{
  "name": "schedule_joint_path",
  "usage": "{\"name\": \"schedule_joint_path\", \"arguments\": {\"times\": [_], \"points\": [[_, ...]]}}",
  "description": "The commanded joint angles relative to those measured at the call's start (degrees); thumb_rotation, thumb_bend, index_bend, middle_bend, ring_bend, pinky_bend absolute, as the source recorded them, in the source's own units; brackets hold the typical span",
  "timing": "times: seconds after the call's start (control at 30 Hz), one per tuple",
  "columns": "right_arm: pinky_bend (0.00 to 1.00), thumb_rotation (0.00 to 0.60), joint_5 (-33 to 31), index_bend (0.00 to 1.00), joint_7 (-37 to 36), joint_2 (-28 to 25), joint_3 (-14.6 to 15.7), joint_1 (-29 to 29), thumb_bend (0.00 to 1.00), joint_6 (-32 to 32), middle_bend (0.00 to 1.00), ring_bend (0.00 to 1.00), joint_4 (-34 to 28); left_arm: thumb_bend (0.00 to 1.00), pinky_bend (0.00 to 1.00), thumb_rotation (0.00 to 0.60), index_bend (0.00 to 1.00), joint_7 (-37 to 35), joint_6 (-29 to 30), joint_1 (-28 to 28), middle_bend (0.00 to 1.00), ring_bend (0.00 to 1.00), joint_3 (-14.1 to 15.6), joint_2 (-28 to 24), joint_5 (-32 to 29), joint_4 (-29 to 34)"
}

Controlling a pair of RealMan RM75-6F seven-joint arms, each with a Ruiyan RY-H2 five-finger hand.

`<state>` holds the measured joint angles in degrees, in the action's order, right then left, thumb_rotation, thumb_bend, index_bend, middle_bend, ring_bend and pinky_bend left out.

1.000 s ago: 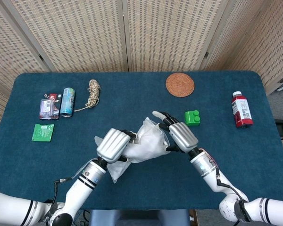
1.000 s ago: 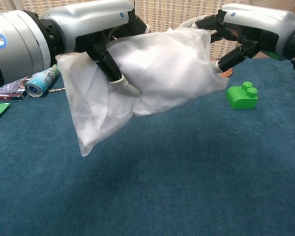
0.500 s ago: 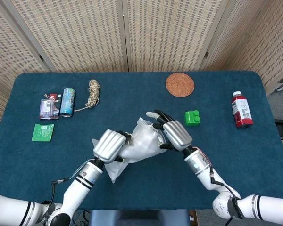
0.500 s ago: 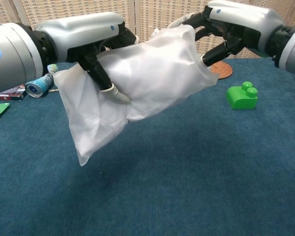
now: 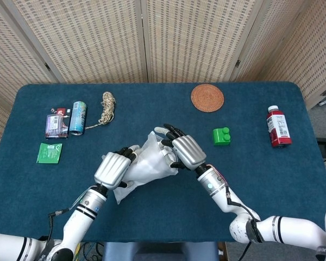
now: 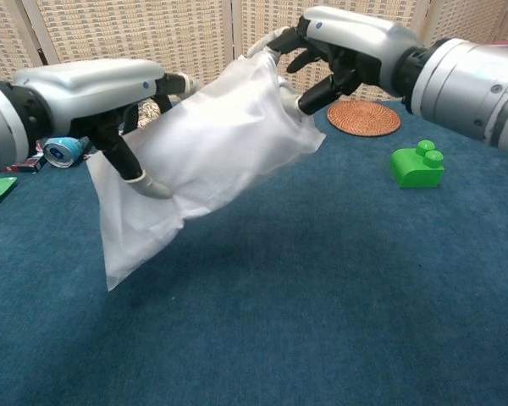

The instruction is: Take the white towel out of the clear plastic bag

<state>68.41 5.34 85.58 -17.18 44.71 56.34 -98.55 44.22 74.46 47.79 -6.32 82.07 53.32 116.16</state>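
Fingers of the left hand curl under the low end of the bag, gripping it, while the right hand pinches the raised end, so the bag hangs in the air between them over the table. Its long axis slopes up from left to right. The towel seems bunched inside (I can't tell which end is the mouth), and I'd guess the right hand is nearer the way out.
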Motion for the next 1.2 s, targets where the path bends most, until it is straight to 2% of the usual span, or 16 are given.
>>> {"name": "schedule_joint_path", "arguments": {"times": [0.03, 0.37, 0.5, 0.6, 0.87, 1.03, 1.2], "points": [[0.15, 0.600, -1.0, 0.74, 0.8, 0.8, 0.0, 0.8, 0.62, -0.6, 0.14, 0.00, 0.8, 0.00, 0.41, 0.600, 0.00, -0.4, -0.2, -0.6, 0.02, 0.14, 0.5, -0.4, 0.2, 0.0], [0.15, 0.600, -4.2, 0.74, 1.7, 1.6, 0.3, 1.6, 0.62, -1.6, 0.14, 0.00, 3.4, 0.00, 0.39, 0.600, 0.00, -1.9, -1.5, -2.6, 0.00, 0.12, 2.6, -0.5, 1.1, -0.9], [0.15, 0.600, -5.3, 0.74, 1.7, 1.4, 0.8, 1.5, 0.62, -2.0, 0.14, 0.00, 4.6, 0.00, 0.47, 0.600, 0.00, -2.2, -1.1, -3.6, 0.02, 0.17, 3.8, 0.4, 3.9, -2.1], [0.15, 0.600, -6.1, 0.74, 1.6, 1.3, 1.2, 1.3, 0.62, -2.4, 0.14, 0.00, 5.6, 0.00, 0.52, 0.600, 0.06, -3.0, -0.7, -4.4, 0.10, 0.24, 5.0, 1.5, 7.4, -3.8], [0.15, 0.600, -7.5, 0.74, 1.1, 1.8, 2.2, 1.0, 0.62, -3.4, 0.14, 0.00, 8.7, 0.00, 0.67, 0.600, 0.24, -8.2, -1.1, -6.2, 0.41, 0.46, 8.0, 3.6, 20.0, -9.9], [0.15, 0.600, -8.1, 0.74, 0.5, 2.1, 2.8, 0.6, 0.62, -3.9, 0.14, 0.00, 10.4, 0.00, 0.68, 0.600, 0.29, -11.0, -2.0, -6.8, 0.53, 0.53, 8.9, 4.2, 25.6, -12.5], [0.15, 0.600, -8.4, 0.74, -0.2, 2.1, 3.3, -0.1, 0.62, -4.0, 0.14, 0.00, 11.6, 0.00, 0.70, 0.600, 0.34, -11.3, -2.5, -7.6, 0.59, 0.56, 9.1, 5.2, 27.9, -13.6]]}}
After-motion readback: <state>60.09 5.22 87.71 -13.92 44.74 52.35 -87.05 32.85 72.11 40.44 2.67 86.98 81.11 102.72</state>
